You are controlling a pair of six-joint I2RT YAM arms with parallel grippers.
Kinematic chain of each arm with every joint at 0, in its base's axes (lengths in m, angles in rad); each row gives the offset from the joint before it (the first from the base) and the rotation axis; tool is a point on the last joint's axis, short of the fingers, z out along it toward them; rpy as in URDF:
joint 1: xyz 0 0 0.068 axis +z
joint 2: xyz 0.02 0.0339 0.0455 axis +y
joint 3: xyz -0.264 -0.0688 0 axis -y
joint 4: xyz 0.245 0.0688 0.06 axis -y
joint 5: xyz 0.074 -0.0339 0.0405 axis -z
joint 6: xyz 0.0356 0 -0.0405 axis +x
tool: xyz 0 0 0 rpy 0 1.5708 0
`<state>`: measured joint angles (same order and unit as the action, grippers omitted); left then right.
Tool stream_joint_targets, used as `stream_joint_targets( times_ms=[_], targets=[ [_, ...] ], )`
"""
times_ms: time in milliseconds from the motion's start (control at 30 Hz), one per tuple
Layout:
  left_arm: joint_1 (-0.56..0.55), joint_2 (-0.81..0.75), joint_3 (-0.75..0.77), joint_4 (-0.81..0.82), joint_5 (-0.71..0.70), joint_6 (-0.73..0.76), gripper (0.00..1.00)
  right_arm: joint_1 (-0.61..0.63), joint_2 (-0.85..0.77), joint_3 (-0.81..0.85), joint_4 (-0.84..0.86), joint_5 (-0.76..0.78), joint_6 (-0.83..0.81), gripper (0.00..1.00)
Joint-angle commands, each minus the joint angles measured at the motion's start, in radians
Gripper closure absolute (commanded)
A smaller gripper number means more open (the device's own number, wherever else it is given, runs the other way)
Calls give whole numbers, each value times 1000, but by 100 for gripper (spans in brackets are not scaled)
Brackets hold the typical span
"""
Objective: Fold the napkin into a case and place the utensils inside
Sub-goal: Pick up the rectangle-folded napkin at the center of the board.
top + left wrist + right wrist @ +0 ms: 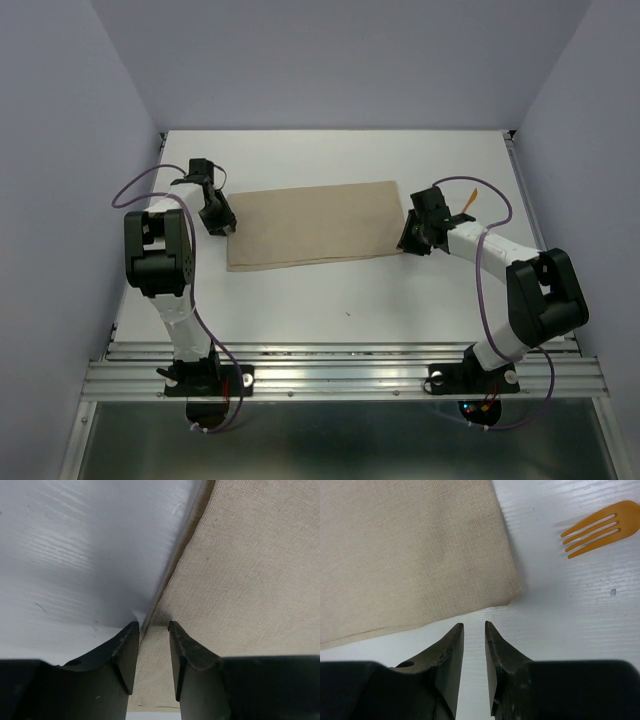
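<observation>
The tan napkin (pixel 315 225) lies folded into a long oblong across the middle of the table. My left gripper (pixel 152 624) is low over its left end (pixel 226 228). Its jaws stand apart astride the layered edge of the napkin (pixel 250 570), with one finger over the white table and the other over the cloth. My right gripper (pixel 474 624) hovers over bare table just short of the napkin's (pixel 410 550) right corner, jaws slightly apart and holding nothing. An orange fork (pixel 600 527) lies beyond that corner. In the top view an orange utensil (pixel 470 197) shows partly behind the right arm.
The white table (pixel 330 290) is closed in by pale walls at the back and both sides. Purple cables (pixel 140 185) loop off both arms. A metal rail (pixel 340 370) with the arm bases runs along the near edge.
</observation>
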<state>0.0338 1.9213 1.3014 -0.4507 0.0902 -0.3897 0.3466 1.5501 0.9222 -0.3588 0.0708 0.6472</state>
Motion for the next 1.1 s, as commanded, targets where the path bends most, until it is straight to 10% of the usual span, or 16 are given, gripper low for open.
stream_joint_targets(
  times_ms=[0,133,867,1067],
  targets=[
    [-17,27,-34,1,14,15,64,-4,-38,30,9,15,-6,71],
    [-29,35,-19,-2,58,17,100,-15,-35,47,1,72,-21,69],
    [-29,-61,47,-32,74,15,100,-118,424,429,-28,80,-181,59],
    [-29,-84,75,-46,72,20,100,-118,446,415,-23,49,-192,74]
  ],
)
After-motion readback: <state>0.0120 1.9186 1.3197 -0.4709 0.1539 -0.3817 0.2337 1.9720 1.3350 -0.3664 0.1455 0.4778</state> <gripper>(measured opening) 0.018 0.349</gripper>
